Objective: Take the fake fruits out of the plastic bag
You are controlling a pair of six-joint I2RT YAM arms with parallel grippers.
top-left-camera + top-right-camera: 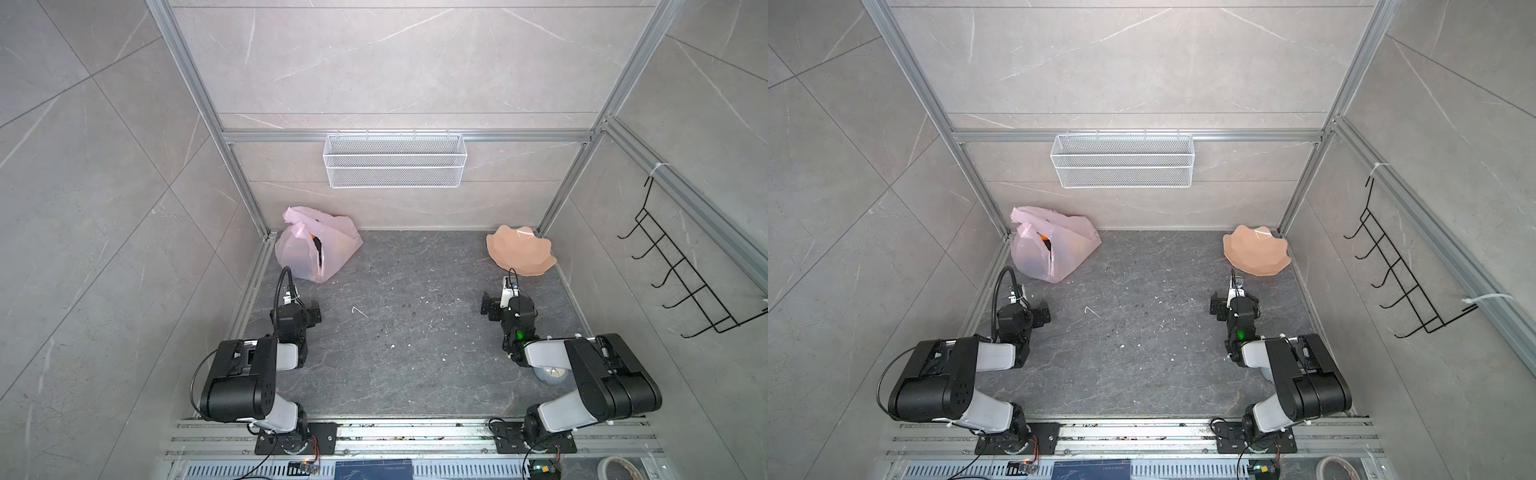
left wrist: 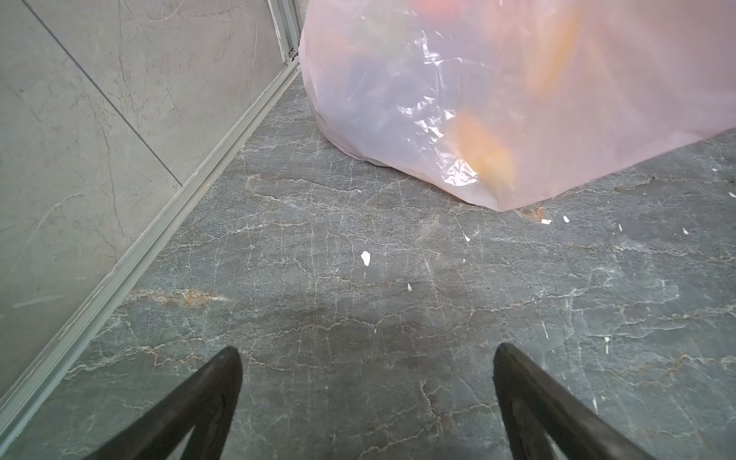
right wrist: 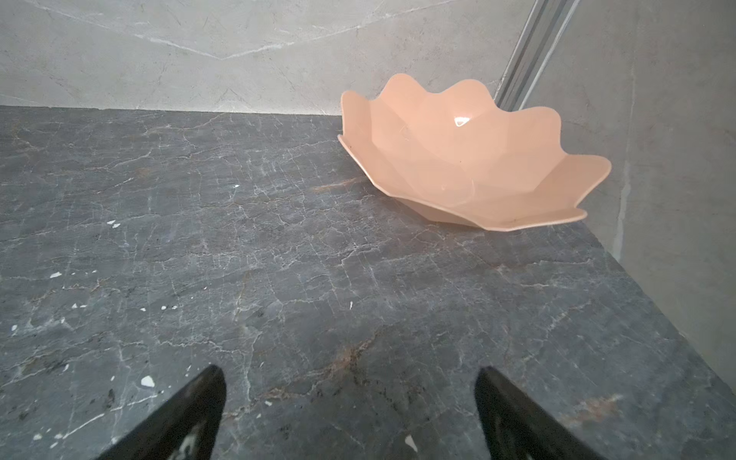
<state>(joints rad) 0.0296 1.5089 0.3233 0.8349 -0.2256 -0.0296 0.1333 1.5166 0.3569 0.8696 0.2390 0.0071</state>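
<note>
No text readable; blue panel [image 1: 373, 471] lettering seems too small

A peach-coloured scalloped plate [image 1: 521, 251] rests on the dark grey veined tabletop [image 1: 415, 353] in the far right corner, near both walls. A white wire mesh basket [image 1: 395, 178] hangs from the horizontal aluminium rail [image 1: 274, 136] on the back wall. A black wire hook rack [image 1: 681, 274] is tied to the side rail [image 1: 702, 210] with white cable ties [image 1: 660, 167]. Small white flecks [image 2: 365, 257] lie scattered across the tabletop.
</note>
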